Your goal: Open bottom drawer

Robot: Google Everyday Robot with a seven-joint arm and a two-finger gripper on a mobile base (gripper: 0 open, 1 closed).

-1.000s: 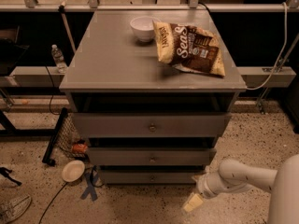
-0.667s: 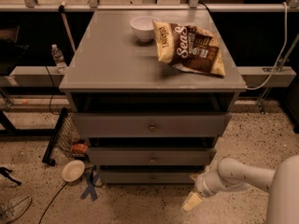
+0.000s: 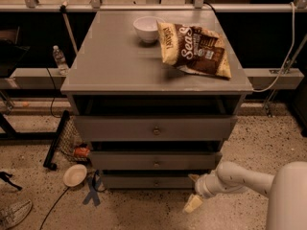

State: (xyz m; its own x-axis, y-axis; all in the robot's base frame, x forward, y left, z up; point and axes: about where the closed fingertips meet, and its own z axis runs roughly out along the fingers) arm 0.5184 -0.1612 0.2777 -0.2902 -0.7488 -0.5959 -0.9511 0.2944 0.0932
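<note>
Ops: Status on bottom drawer [image 3: 144, 181]?

Rig: Lowest of three grey fronts in the cabinet [image 3: 115, 71], just above the floor. Looks pushed in. Front faces the camera, long axis runs left-right along the cabinet's base, knob [image 3: 156, 181] dead centre.

Ops: Gripper?

Rig: gripper [image 3: 194, 190] is low at the cabinet's front right corner, just off the drawer's right end, well right of the knob. Fingers spread apart, nothing between them. One pale fingertip [image 3: 193, 203] hangs over the floor in front of the cabinet; the other sits up near the drawer's right edge. Can't tell if it touches.

Ops: Anything in the way?

Rig: Blue tape cross [image 3: 93, 191] on the floor at the cabinet's front left corner, flat. Paper plate [image 3: 75, 175] just left of it. Wire basket [image 3: 71, 137] leans on the cabinet's left side, something orange [image 3: 81, 152] at its foot. Water bottle [image 3: 59, 60] on a ledge left of the cabinet. On the cabinet top: white bowl [image 3: 146, 28] at the back, chip bag [image 3: 194, 49] beside it toward the right.
</note>
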